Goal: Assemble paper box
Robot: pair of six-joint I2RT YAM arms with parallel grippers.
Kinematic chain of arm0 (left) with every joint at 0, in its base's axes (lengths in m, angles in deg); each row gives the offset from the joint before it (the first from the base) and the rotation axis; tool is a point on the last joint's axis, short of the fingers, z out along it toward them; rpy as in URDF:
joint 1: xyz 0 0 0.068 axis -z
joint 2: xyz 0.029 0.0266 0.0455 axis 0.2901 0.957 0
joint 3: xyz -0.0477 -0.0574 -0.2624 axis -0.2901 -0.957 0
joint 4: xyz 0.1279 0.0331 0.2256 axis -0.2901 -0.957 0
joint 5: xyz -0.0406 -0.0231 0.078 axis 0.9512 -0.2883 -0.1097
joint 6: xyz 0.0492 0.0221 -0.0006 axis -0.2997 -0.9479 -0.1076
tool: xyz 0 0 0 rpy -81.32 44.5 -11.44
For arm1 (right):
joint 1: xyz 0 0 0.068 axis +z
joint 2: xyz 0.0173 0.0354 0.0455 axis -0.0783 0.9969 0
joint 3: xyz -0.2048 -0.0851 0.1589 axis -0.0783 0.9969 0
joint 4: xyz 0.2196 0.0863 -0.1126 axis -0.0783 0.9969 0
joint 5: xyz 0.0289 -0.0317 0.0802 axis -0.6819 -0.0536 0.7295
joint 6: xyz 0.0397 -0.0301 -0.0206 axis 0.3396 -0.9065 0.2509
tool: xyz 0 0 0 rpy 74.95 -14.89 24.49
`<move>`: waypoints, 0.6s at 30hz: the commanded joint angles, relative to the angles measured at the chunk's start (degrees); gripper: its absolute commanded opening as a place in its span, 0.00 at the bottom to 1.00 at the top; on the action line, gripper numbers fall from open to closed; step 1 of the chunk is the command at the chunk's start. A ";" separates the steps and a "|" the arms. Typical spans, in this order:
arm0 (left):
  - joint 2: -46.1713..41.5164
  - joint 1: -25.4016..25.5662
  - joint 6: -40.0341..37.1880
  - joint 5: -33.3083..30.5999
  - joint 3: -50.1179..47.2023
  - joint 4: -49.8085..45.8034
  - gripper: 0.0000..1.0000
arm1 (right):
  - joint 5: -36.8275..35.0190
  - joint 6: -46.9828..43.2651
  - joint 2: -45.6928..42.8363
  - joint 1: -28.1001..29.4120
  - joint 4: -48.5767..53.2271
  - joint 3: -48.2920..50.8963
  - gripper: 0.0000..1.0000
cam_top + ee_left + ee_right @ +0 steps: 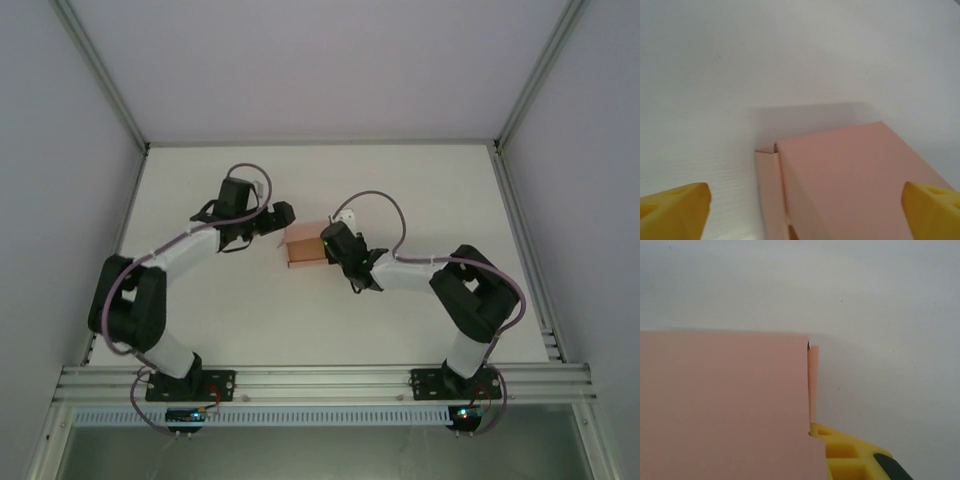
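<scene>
Where the two arms meet near the middle of the counter (pixel 400 180), the paper box (pixel 303 248) lies between them as a folded rectangular body rather than a flat sheet. The left pincer (pixel 805 200) is spread wide, its yellow fingertips (pixel 677 212) flanking the box, which sits directly ahead of and between them without visible contact. The right pincer (pixel 328 246) rests against the opposite side of the box. One yellow finger (pixel 840 455) shows just beside the card's lower edge and the other is hidden behind a broad panel, so whether it pinches the card cannot be told. A narrow side flap (pixel 768 190) stands just off the adjoining wall, with a thin dark gap at its top corner. On this evidence the main folds appear done and the task well advanced; what seems left is seating that flap and closing the lid, which still stands open.
</scene>
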 commanded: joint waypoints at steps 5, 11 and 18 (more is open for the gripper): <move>6.93 -0.90 4.32 13.04 -0.60 7.46 0.75 | -2.71 -0.64 0.90 1.62 3.52 0.78 0.16; 10.11 -1.56 5.56 14.04 -3.92 10.31 0.56 | -1.69 -0.07 -0.74 2.22 4.54 2.57 0.20; 12.42 -3.01 6.23 14.17 -6.94 12.65 0.50 | 4.47 -0.83 -11.29 1.82 8.04 10.44 0.39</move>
